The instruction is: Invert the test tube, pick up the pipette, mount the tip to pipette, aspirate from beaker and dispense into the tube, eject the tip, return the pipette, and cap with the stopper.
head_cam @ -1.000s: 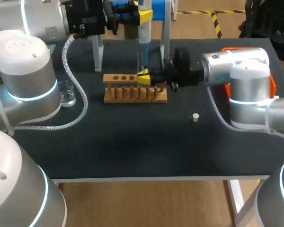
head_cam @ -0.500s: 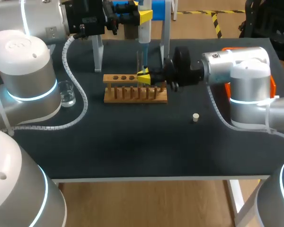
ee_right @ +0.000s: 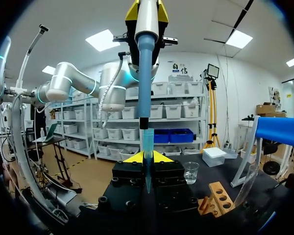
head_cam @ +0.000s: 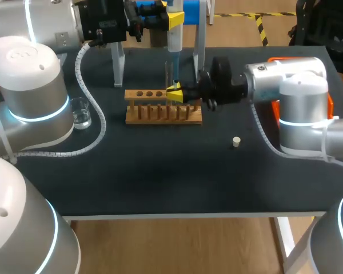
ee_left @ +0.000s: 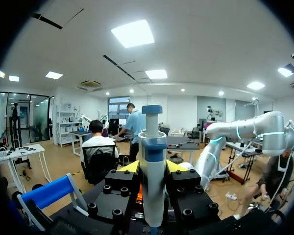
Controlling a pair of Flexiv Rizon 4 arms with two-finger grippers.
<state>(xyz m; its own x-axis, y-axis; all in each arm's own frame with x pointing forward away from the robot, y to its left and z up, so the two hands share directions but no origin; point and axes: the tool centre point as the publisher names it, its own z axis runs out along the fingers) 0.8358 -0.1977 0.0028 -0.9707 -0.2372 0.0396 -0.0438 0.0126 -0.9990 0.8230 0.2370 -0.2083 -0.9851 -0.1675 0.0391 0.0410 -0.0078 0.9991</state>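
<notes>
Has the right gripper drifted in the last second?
No. In the head view the right gripper holds the pipette tip at the same spot over the back edge of the wooden rack as in both earlier pictures.

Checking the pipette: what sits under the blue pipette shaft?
The small clear-blue pipette tip, gripped by the right tool. It runs down between that tool's yellow fingers.

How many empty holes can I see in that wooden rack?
3, in a row at the left end of the rack; the right end effector may hide more.
</notes>
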